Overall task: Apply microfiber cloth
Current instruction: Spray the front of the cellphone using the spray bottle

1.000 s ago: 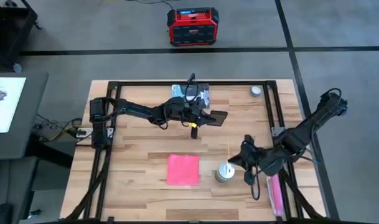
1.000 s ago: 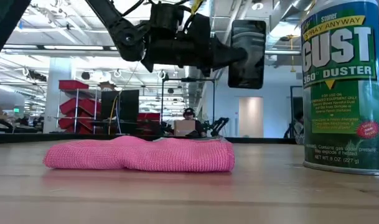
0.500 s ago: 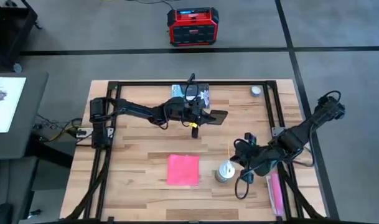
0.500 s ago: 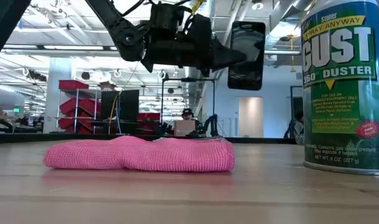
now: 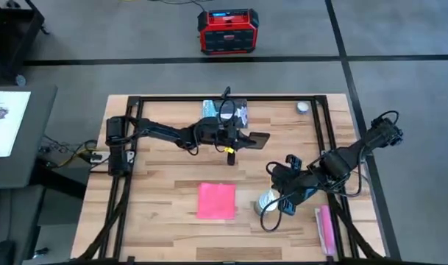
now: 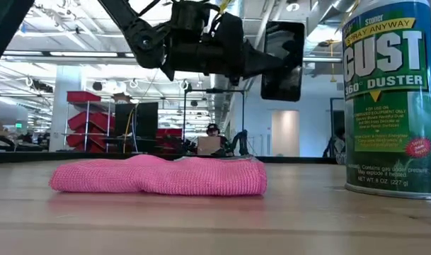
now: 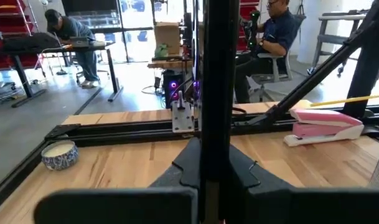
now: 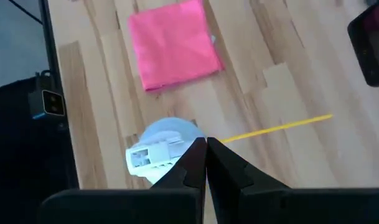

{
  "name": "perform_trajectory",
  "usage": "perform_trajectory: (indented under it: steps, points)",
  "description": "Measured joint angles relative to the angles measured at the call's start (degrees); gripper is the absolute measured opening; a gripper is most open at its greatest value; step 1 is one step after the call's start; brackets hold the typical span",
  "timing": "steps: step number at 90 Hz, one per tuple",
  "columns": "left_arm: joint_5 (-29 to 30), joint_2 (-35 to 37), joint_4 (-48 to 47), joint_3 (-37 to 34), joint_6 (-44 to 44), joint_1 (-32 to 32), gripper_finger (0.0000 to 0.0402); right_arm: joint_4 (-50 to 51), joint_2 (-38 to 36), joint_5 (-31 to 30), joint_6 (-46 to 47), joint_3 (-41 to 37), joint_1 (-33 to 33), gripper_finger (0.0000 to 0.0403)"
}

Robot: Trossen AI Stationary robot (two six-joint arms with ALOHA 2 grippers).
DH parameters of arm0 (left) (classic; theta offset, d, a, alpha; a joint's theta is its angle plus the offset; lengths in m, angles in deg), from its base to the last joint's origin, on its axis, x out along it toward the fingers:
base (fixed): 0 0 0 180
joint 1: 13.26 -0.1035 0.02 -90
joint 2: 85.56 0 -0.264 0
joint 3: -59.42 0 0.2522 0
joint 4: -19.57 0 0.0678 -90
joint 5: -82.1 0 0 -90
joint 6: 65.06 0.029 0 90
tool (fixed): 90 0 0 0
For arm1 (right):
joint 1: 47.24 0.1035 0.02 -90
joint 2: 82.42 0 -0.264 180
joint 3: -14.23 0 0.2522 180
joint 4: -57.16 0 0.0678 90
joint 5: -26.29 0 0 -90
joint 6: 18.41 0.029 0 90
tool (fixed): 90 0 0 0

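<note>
The pink microfiber cloth [image 5: 216, 200] lies flat on the wooden table, near the front middle; it also shows in the low view [image 6: 158, 176] and the right wrist view [image 8: 173, 43]. My left gripper [image 5: 242, 138] hovers over the far middle of the table, shut on a black phone [image 5: 257, 139]. My right gripper [image 5: 276, 191] is shut, and its fingertips [image 8: 206, 142] stand over the top of a duster can [image 8: 164, 149], just right of the cloth. My left gripper pinches the phone between its two fingers at the phone's left end [image 6: 266, 60]. The fingers come level from the table's left. In the left wrist view the phone [image 7: 217, 93] shows edge-on between them. It is lifted clear of the table, standing on edge. My right gripper: I cannot tell whether it touches the can.
The duster can [image 6: 392, 99] stands upright right of the cloth, with a yellow straw [image 8: 276, 129] sticking out from its nozzle. A pink stapler [image 5: 325, 230] lies at the front right. A small bowl [image 5: 302, 107] and a packet [image 5: 225, 110] sit at the far edge, inside the black frame [image 5: 323, 125].
My right gripper has moved toward the table's left edge, from right of the duster can to over its top and nearer the cloth. The cloth and the can have stayed where they were.
</note>
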Motion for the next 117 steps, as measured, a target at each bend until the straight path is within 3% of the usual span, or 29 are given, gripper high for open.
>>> perform_trajectory:
  steps: [33, 117]
  points:
    - [-0.1, -9.7, 3.0, 7.4, -3.5, 1.9, 0.0002, -0.4, 0.0, 2.2, 0.5, 0.0, -0.8, 0.0]
    - [1.3, -9.6, 5.6, 6.8, -5.8, 3.8, 0.0002, -0.4, 1.6, 7.1, 2.1, 0.0, -2.5, 0.0]
